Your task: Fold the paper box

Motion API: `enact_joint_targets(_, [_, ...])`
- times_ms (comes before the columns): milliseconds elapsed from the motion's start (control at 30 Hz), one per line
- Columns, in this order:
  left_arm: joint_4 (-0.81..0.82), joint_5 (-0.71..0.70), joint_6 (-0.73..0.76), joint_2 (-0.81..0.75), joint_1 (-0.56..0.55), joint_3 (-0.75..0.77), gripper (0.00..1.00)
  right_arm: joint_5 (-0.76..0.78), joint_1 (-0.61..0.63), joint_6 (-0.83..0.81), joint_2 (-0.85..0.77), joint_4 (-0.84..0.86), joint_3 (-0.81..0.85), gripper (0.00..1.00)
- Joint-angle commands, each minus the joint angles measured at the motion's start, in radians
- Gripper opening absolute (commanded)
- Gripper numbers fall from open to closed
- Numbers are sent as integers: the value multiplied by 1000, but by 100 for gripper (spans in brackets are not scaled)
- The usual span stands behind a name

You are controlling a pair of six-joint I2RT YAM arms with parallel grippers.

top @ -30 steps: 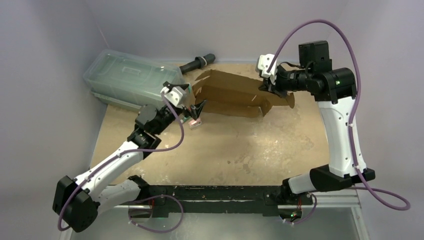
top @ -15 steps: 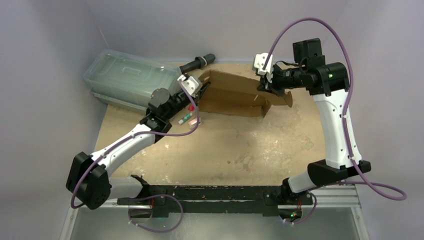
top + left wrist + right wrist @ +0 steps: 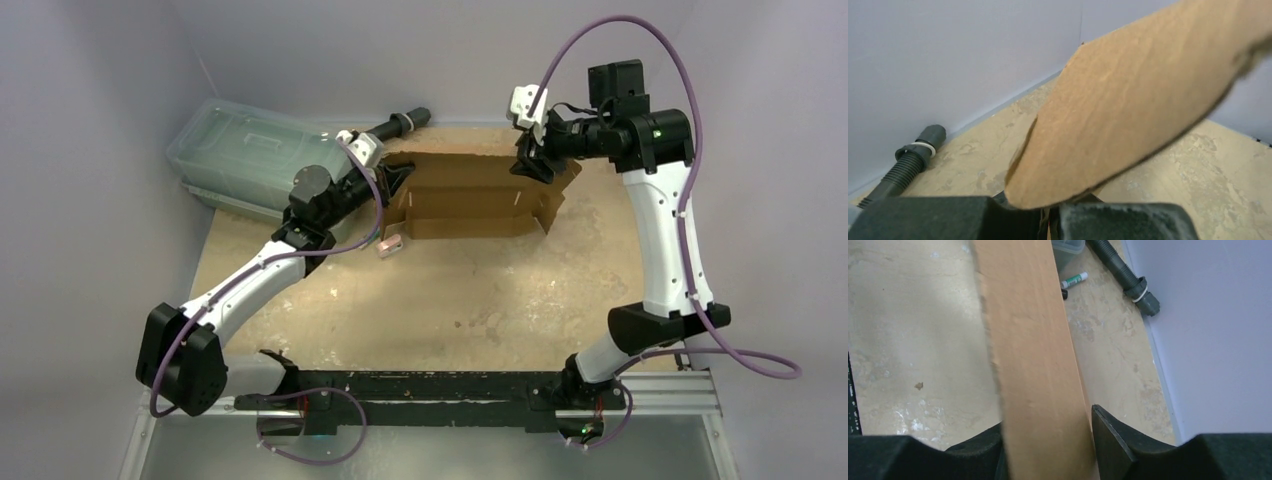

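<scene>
Lit softly and evenly from overhead, with only faint shadows beside the paper box (image 3: 470, 205). Blurred heavily on the paper box in both wrist views, sharper beyond it.

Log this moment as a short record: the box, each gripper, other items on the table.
paper box: part-folded, at the far side of the table
left gripper: shut on the box's left flap
right gripper: fingers astride the box's right flap; grip unclear
other items: clear lidded container, black hose, marker

Brown corrugated paper box (image 3: 470, 205), seemingly half-folded, side flaps raised
</scene>
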Motion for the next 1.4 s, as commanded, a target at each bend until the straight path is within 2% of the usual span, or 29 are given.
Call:
enact_joint_targets(0, [103,76,-153,-43,27,-3,0,-44,-31,-6,40,-26,13,49])
enact_joint_targets(233, [127,118,-203,0,36,0,0,-6,-32,-56,92,-8,30,29])
enact_joint_targets(300, [141,131,-221,19,40,5,0,-10,-33,-60,105,-6,51,17])
enact_joint_targets(367, [142,136,-228,38,40,17,0,-13,-34,-61,119,-6,72,1])
enact_joint_targets(500, [144,130,-251,60,54,36,0,-29,-53,-74,129,-4,91,0])
enact_joint_targets(533, [147,134,-260,60,61,38,3,-32,-68,-79,128,-4,99,0])
enact_joint_targets(667, [121,102,-266,13,89,12,40,-21,-122,-103,122,-15,139,0])
enact_joint_targets(733, [89,58,-240,-44,99,-29,50,-3,-126,-120,114,-17,125,0])
enact_joint_targets(900, [15,-202,-190,-281,103,-223,62,-1,-126,-139,118,-27,77,0])
enact_joint_targets(1000, [3,-399,-191,-352,103,-335,72,-16,-126,-150,122,-28,57,0])
enact_joint_targets(1067, [-11,-434,-165,-346,103,-343,72,-6,-128,-156,115,-39,57,0])
enact_joint_targets(1200, [-11,-417,-154,-288,103,-308,71,-2,-141,-155,54,-38,91,0])
enact_joint_targets(1367, [-3,-469,-118,-233,103,-303,66,-16,-140,-158,-31,-34,54,0])
